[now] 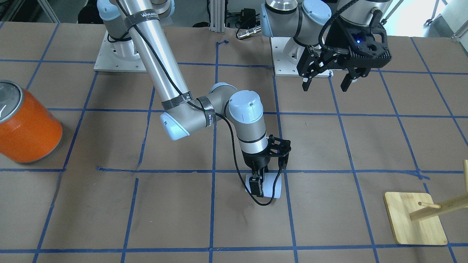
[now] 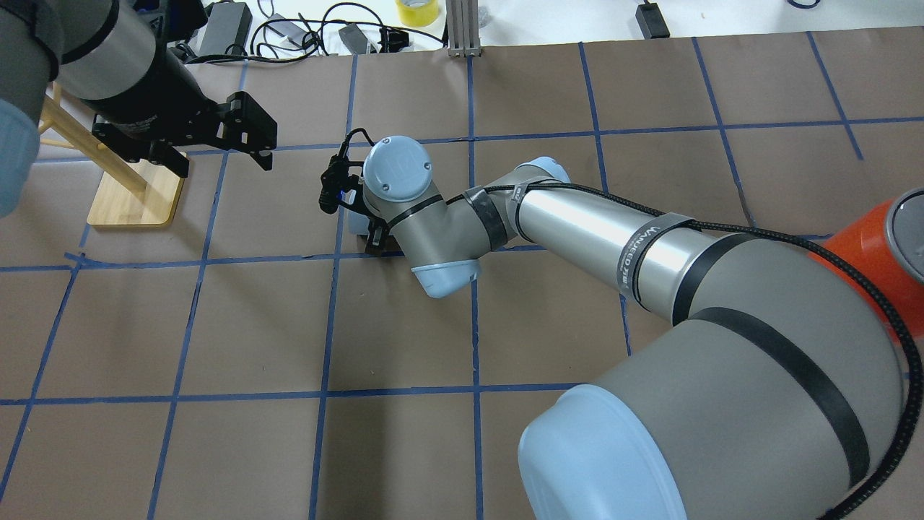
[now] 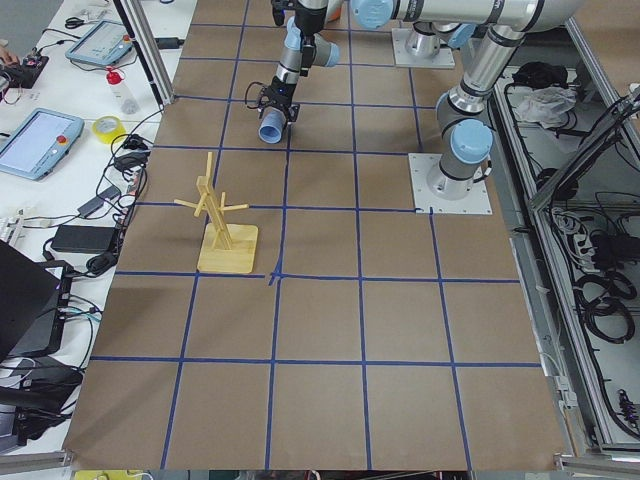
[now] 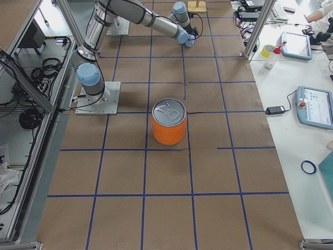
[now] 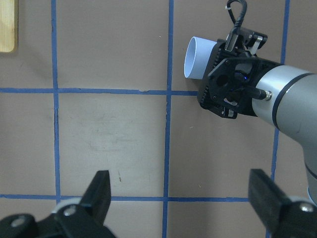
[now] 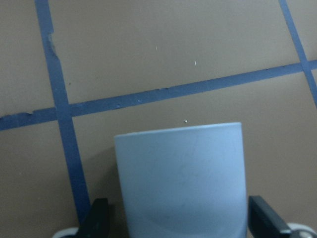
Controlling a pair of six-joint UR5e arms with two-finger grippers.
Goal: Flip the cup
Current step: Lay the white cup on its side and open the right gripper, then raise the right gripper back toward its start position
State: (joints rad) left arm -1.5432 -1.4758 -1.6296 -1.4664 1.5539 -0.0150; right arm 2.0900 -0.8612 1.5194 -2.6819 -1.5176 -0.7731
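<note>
The cup, a small pale blue-white tumbler, lies on its side on the brown table near the middle. It also shows in the left wrist view and the right wrist view. My right gripper is down at the table with the cup between its fingers. In the right wrist view its fingers stand spread wide on both sides of the cup, with a small gap to each side: it is open. My left gripper hangs open and empty above the table, apart from the cup.
A large orange can with a silver top stands on the robot's right side of the table. A wooden peg stand on a square base stands on the robot's left side, near the far edge.
</note>
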